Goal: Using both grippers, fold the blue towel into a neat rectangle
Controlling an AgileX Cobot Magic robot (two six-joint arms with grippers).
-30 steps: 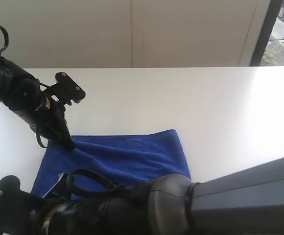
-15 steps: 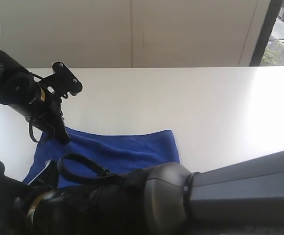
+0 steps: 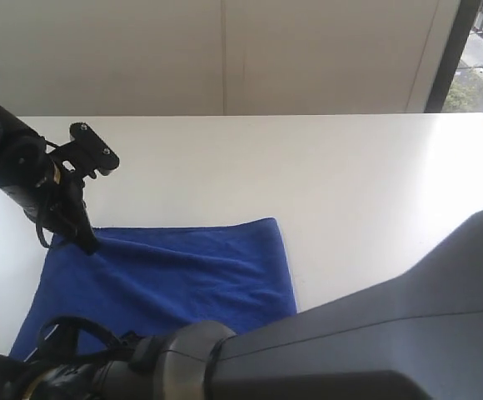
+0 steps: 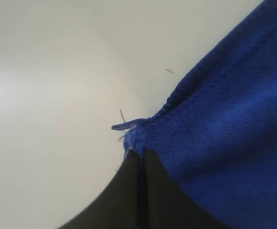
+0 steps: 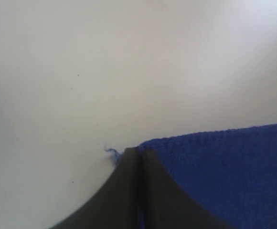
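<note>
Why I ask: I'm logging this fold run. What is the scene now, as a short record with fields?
surface: white table
cloth: blue towel, spread flat on the table, lightly wrinkled
left hand: shut on a towel corner, the far left one in the exterior view
right hand: shut on another towel corner, low over the table
hidden: right arm covers the towel's near edge in the exterior view
fold state: no folded-over layer visible; cannot tell under the arm

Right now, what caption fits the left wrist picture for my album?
Shut left claw pinching the frayed corner of the towel, white table behind.
</note>
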